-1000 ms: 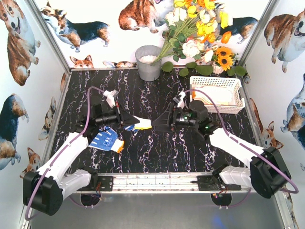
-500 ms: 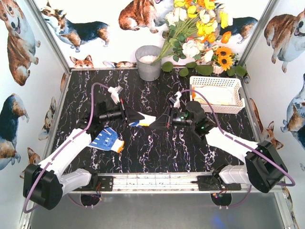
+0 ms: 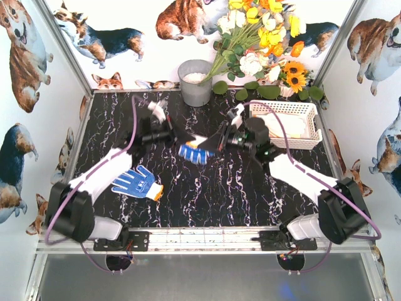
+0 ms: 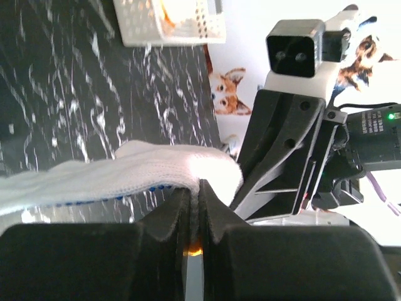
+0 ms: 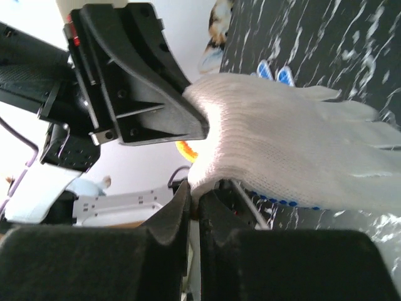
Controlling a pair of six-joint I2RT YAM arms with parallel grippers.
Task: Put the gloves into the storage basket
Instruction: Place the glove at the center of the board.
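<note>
Glove (image 3: 191,152) hung above mid-table (image 3: 207,194), long axis roughly front-back. Left jaws and right jaws were both clamped on it, tips nearly meeting. Storage basket (image 3: 282,105) lay right-rear, with the right arm nearer.

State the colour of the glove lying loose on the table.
The loose glove is blue with a yellow-orange cuff; the top external view shows it best.

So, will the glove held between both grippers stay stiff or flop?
Probably floppy: the glove drapes below the left gripper and right gripper. Likely light, since small pinches carry it. Its knit looks grippy, so slipping seems unlikely.
</note>
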